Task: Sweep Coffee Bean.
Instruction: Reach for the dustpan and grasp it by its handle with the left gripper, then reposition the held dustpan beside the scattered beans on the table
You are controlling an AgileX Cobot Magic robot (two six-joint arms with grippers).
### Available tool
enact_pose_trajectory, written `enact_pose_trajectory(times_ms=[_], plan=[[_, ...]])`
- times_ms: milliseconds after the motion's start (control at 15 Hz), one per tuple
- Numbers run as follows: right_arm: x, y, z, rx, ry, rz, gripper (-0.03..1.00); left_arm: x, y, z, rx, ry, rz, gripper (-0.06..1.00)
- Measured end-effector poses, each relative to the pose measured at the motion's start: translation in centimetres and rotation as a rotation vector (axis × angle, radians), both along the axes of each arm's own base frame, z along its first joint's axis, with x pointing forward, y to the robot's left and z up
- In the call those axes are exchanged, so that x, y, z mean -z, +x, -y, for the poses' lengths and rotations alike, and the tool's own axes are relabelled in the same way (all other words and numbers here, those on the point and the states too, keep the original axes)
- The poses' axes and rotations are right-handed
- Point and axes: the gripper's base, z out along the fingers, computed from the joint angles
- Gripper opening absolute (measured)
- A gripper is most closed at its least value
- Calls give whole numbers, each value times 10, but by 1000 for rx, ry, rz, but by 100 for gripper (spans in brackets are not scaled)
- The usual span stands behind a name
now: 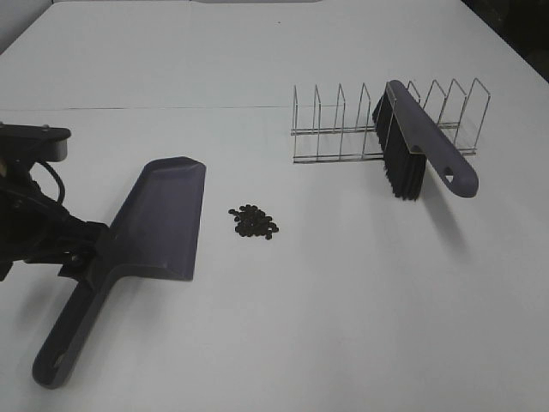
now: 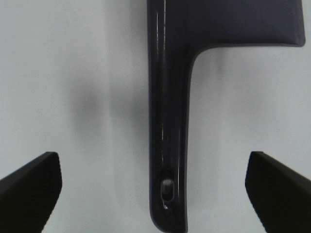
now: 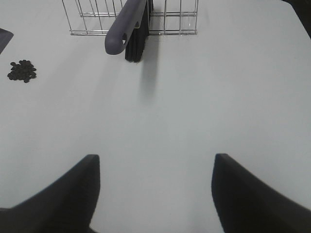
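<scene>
Coffee bean (image 1: pixel 254 222): small cluster of tiny dark oval beans, lay on white tabletop (image 1: pixel 343 300) near dark grey plastic dustpan (image 1: pixel 163 219) (apart from it). Left gripper (image 2: pixel 153 162) was spread wide astride dustpan handle, untouching; right gripper (image 3: pixel 155 165) was spread, holding nothing.

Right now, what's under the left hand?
The dustpan handle, flat on the table, between the left hand's open fingers. Whatever lies beneath the pan is hidden.
</scene>
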Motion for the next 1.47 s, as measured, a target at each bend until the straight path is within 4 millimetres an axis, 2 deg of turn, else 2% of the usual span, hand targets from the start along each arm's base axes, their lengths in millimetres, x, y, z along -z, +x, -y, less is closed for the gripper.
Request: enact_pose_trajectory(times_ms=[267,400,467,733,1267,1467], plan=[[0,0,0,0,0,0,57,36,12,6,-10,23,-47,85],[0,0,0,0,0,0,57,44,15,7,-12,22,-48,82],[0,0,0,0,0,0,57,50,18,8,-16,16,-40,77],[0,0,0,0,0,0,57,59,27,13,-19,20,-53,69],[0,0,0,0,0,0,57,71,31,14,-18,33,-81,31],[0,0,0,0,0,0,57,72,31,14,-18,33,-83,31]])
